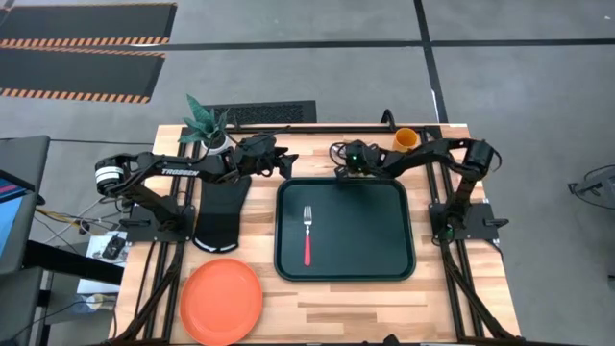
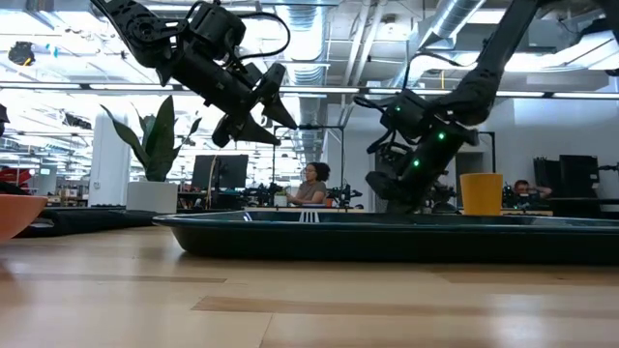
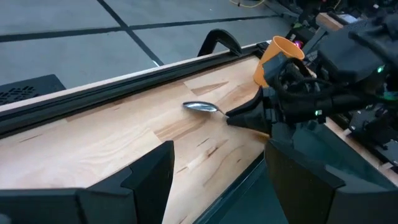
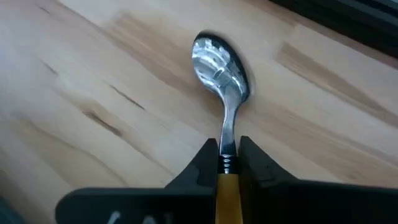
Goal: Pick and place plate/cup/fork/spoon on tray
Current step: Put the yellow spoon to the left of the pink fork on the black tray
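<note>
Tray (image 1: 404,226) holds only the fork (image 1: 307,234); plate (image 1: 222,301) and cup (image 1: 405,139) wait outside. Right gripper (image 4: 227,163) pinches the spoon (image 4: 221,68) by its handle near the neck on the wood, so it may swivel or slip when lifted. Left gripper (image 3: 214,180) hovers partly open.

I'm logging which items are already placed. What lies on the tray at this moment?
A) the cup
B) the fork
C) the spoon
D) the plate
B: the fork lies alone on the tray; the right gripper is shut on the spoon on the wood.
</note>
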Robot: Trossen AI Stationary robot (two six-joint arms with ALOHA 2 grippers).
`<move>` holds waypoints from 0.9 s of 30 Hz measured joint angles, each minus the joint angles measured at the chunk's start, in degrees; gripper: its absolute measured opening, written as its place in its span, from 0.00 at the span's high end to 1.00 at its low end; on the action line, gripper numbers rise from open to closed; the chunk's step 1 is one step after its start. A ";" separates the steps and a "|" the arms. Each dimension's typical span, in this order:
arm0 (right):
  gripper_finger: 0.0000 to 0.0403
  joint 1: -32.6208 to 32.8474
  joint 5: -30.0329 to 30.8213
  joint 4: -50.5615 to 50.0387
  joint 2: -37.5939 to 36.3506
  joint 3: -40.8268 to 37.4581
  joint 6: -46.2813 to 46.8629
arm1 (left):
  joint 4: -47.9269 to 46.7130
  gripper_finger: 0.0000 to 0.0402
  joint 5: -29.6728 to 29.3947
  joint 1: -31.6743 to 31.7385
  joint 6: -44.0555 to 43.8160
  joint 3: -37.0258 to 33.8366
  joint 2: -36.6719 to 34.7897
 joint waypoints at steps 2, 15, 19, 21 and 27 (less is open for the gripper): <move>0.93 -0.85 -0.16 -2.28 -1.84 1.12 -0.15 | 0.02 0.41 0.00 -0.01 -0.04 0.00 0.00; 0.97 -4.65 -10.52 -2.65 -13.33 2.47 0.18 | 3.34 0.41 6.10 1.11 -3.42 -0.02 0.00; 0.97 -3.58 -18.40 -1.83 -20.00 2.52 3.09 | 12.45 0.41 17.11 3.19 -6.27 -0.02 0.00; 0.97 -2.40 -20.85 -1.88 -23.53 2.52 4.77 | 17.76 0.41 21.34 4.38 -8.65 -0.02 0.00; 0.97 3.42 -21.82 0.26 -33.73 2.56 9.78 | 28.87 0.41 28.50 8.05 -15.29 0.00 0.00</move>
